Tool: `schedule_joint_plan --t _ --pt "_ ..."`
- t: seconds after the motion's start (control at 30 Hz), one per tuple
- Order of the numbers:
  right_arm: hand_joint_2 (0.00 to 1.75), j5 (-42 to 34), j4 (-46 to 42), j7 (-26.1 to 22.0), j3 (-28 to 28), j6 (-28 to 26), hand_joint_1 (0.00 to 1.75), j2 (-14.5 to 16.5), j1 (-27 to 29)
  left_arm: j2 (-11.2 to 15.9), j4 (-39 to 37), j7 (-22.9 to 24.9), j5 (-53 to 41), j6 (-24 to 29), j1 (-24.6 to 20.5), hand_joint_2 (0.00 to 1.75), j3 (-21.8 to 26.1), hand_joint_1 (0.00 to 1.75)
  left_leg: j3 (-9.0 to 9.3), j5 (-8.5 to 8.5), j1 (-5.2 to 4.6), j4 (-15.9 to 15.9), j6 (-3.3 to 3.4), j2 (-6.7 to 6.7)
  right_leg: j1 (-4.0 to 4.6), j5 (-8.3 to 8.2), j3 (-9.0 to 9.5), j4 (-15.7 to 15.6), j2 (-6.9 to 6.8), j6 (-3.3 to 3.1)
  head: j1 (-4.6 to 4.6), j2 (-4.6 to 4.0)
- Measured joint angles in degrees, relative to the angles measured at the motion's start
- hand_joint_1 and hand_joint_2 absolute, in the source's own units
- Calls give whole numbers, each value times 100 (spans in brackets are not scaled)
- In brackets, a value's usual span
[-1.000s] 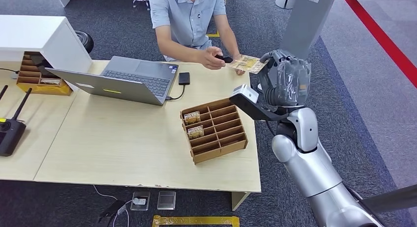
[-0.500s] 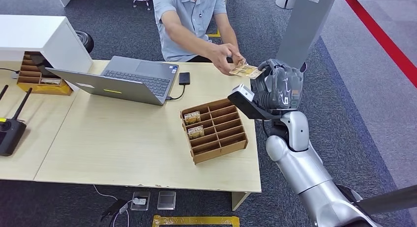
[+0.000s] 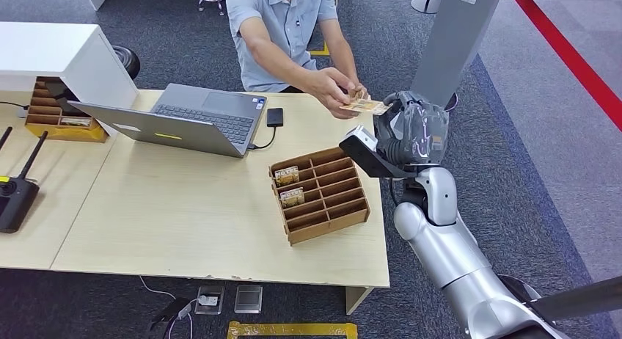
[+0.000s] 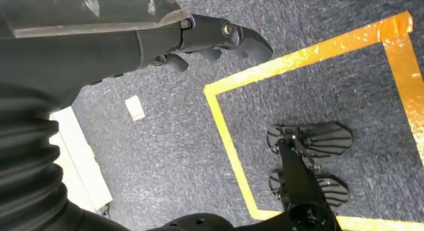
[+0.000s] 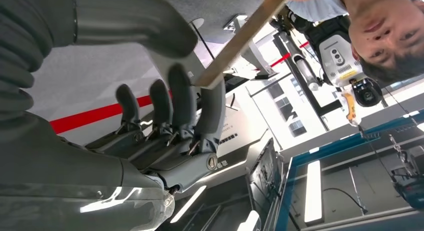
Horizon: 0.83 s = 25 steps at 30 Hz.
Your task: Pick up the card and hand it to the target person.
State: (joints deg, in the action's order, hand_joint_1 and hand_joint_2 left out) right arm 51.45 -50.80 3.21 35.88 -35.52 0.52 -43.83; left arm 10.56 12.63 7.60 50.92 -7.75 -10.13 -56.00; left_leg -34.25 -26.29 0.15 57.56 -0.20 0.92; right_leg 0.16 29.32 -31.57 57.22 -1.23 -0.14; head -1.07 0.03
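- While raised past the surface's (image 3: 220,229) far right corner, right robot hand (image 3: 413,128) has opened, thumb clear of flat rectangular tan card (image 3: 364,105); person's hand (image 3: 334,89) grips it.
- Left robot hand (image 4: 210,41) hangs, fingers curled, holding nothing.

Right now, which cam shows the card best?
Head view: the card shows its printed face, held in the person's hand near the right robot hand. Right wrist view gives it edge-on, a thin strip at the open fingers. Left wrist view looks at the floor.
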Motion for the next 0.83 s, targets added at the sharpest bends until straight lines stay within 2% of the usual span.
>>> schedule_joint_plan --t 0.1,0.6,0.7,0.83 --pt "175 -27 50 4 1 -2 0 7 -17 0 -1 -52 3 -3 6 0 0 0 0 0 0 0 0 0 0 0 0 0 0 0 1 0" --pt "175 -303 201 -13 4 18 0 20 -27 0 0 -37 46 109 45 0 0 0 0 0 0 0 0 0 0 0 0 0 0 0 0 0" --pt "175 -1034 153 -232 -1 243 0 20 18 0 -1 -41 90 121 73 0 0 0 0 0 0 0 0 0 0 0 0 0 0 0 1 0" --pt "175 -2429 -69 -579 -21 915 0 15 183 1 -2 -74 160 124 128 0 0 0 0 0 0 0 0 1 0 0 -1 -1 0 0 2 -1"
